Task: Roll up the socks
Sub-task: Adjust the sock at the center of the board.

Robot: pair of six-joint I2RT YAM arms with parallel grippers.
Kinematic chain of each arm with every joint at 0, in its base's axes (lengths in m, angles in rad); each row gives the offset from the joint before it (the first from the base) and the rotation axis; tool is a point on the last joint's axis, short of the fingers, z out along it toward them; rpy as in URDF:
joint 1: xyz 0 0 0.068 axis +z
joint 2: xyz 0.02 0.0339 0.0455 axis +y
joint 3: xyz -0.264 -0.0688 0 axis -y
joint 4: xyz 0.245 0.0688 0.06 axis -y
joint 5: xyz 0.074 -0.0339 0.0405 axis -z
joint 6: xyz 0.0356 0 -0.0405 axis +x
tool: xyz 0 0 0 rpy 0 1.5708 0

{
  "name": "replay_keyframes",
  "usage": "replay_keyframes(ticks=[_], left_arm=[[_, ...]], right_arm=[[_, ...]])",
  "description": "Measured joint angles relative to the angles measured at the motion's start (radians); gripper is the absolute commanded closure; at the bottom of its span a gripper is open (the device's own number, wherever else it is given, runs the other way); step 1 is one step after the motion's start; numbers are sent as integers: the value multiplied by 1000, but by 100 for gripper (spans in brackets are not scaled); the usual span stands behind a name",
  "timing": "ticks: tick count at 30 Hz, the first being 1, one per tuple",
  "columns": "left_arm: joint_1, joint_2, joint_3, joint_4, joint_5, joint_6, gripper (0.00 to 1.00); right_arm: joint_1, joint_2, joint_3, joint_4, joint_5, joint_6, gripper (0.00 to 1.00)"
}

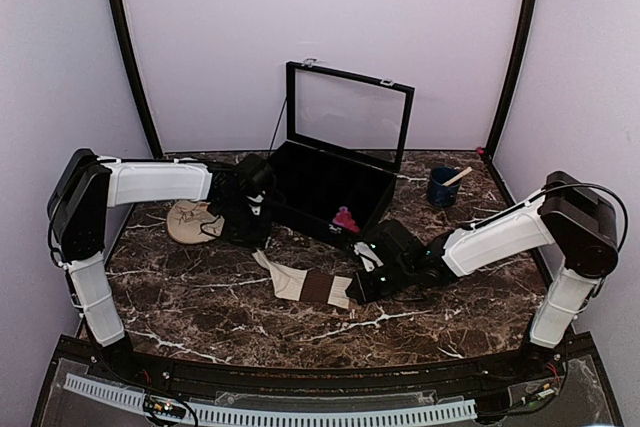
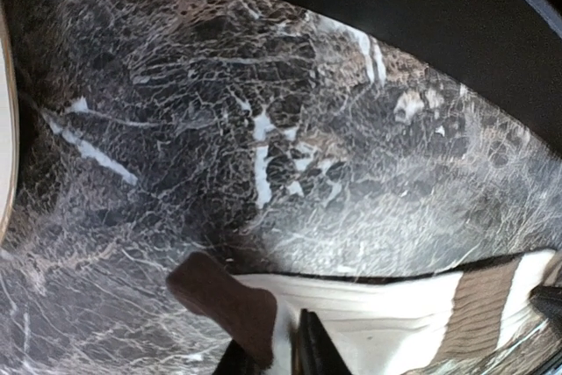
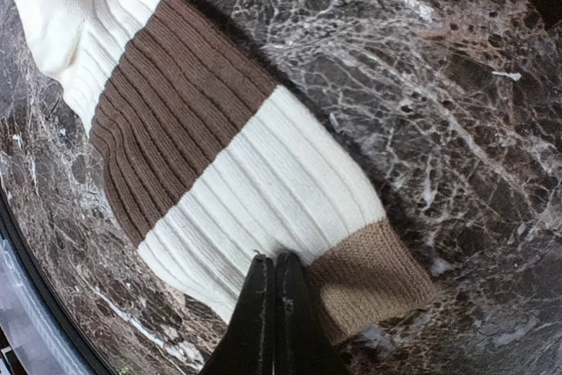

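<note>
Cream sock [image 1: 305, 285] flat on bench [image 1: 200, 297]. Right hand [image 3: 274, 261] shut at cuff, 3 o'clock; left hand [image 2: 285, 344] grip unclear. Roll tightly, evenly, toward toe.

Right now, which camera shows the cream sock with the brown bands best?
The right wrist view: the cream sock fills the frame, with its ribbing, brown band and tan cuff sharp. The top external view shows the sock small, lying flat on the table. The left wrist view catches only the sock's dark-toed end at the bottom edge.
</note>
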Motion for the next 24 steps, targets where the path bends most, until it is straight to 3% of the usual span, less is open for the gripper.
replay_keyframes(ticks=[10, 19, 24], left_arm=[[0, -77, -88, -11, -13, -28, 89], [0, -231, -303, 36, -17, -103, 67], [0, -262, -392, 88, -13, -140, 62]], right_arm=[[0, 2, 2, -1, -2, 0, 100], [0, 2, 3, -5, -5, -1, 100], [0, 2, 9, -16, -15, -6, 100]])
